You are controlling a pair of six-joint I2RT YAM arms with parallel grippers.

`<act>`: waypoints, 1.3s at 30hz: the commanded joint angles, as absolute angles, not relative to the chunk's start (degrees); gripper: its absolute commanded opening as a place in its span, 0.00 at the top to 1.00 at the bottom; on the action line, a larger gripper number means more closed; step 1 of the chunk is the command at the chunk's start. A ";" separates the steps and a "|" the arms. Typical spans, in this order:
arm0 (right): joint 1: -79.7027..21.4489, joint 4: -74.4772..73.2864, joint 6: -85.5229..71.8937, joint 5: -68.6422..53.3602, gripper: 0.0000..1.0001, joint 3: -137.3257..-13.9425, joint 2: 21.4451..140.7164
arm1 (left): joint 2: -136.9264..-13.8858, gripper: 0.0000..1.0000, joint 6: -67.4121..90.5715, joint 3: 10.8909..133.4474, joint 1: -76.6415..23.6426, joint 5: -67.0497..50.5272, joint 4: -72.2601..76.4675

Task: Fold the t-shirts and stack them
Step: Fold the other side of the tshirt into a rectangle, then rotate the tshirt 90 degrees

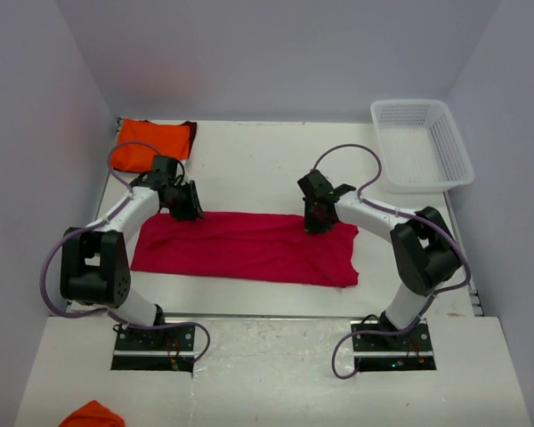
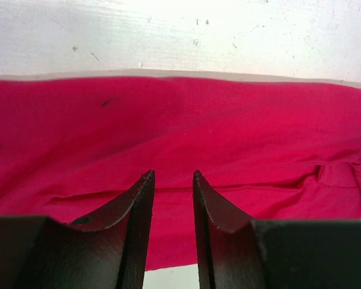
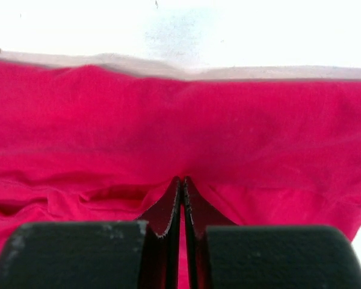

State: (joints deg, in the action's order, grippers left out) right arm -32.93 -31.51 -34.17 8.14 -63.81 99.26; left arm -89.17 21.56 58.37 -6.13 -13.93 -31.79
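Note:
The crimson-pink t-shirt (image 1: 249,251) lies as a long folded strip across the middle of the table. My left gripper (image 1: 189,212) is over its far left edge, jaws open with a small gap, nothing between them; in the left wrist view the left gripper (image 2: 171,174) hangs over the cloth (image 2: 228,126). My right gripper (image 1: 317,222) is at the far edge towards the right; in the right wrist view the right gripper (image 3: 182,179) is shut on a pinch of the crimson cloth (image 3: 240,120). The orange t-shirt (image 1: 148,142) with its dark maroon edge lies folded at the far left corner.
A white lattice basket (image 1: 454,151) stands at the far right corner. Another orange cloth (image 1: 91,414) lies on the near ledge at the bottom left, in front of the arm bases. Walls close the table on three sides.

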 commanded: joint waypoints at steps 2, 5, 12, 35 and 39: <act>-34.98 -32.25 -34.10 11.51 1.00 -62.41 93.18 | -88.86 0.67 20.30 59.68 -6.06 -14.59 -30.06; -37.61 -33.22 -35.33 11.60 1.00 -60.74 89.93 | -88.16 0.66 20.39 59.59 -6.15 -14.59 -30.06; -51.30 -35.24 -40.42 9.85 1.00 -60.91 87.89 | -86.84 0.66 20.57 58.36 -6.06 -14.15 -30.06; -55.12 -60.63 -54.93 37.00 1.00 -66.79 65.31 | -111.57 1.00 17.05 85.73 -38.56 -32.25 -28.20; -53.79 -62.75 -54.31 36.65 1.00 -66.45 61.10 | -123.55 1.00 15.39 99.03 -43.59 -30.69 -33.74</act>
